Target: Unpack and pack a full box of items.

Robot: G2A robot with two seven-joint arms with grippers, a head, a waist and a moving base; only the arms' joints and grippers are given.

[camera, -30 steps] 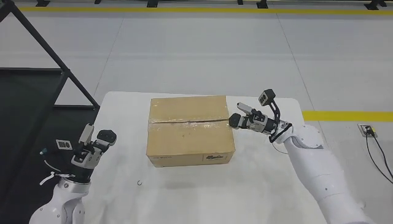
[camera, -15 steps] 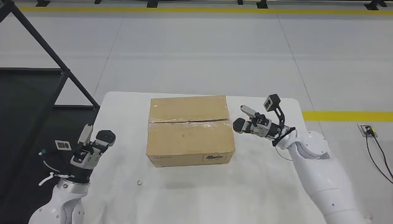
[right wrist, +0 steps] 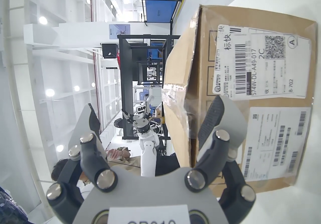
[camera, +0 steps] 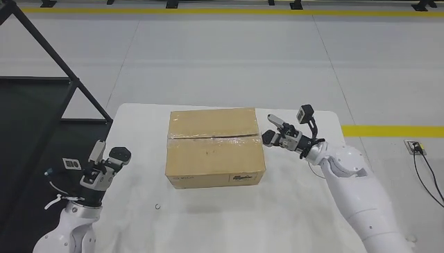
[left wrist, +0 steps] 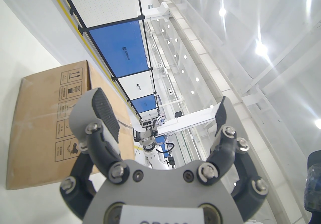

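The box (camera: 215, 147) sits shut on the middle of the white worktop (camera: 208, 215), where it was a second ago. The right pincer (camera: 269, 129) drew a little off the box's right end half a second ago. It has now come back towards that end and slightly farther back, nearly to its first place. The left arm has not shifted.

The box lies flat with its long axis running left to right. Its taped seam (camera: 215, 138) runs the same way along the top. One short end faces each arm. The right end carries white labels (right wrist: 260, 59), and the left end (left wrist: 50, 122) carries printed handling marks.

The right pincer (right wrist: 154, 107) is spread wide and holds nothing. It is level with the seam at the box's upper right edge. One finger (right wrist: 215, 114) is in front of the labelled end and the other stands in open air to the right of the box. Whether the first touches the cardboard cannot be told.

The left pincer (camera: 118, 156) hangs at the worktop's near left edge, well apart from the box and pointing up and towards the back, past it. Its fingers (left wrist: 100, 104) are also wide apart and empty, seen in its wrist view (left wrist: 161, 103).

A small dark bit (camera: 159, 206) lies on the worktop near the front left of the box. It is too small to make out.
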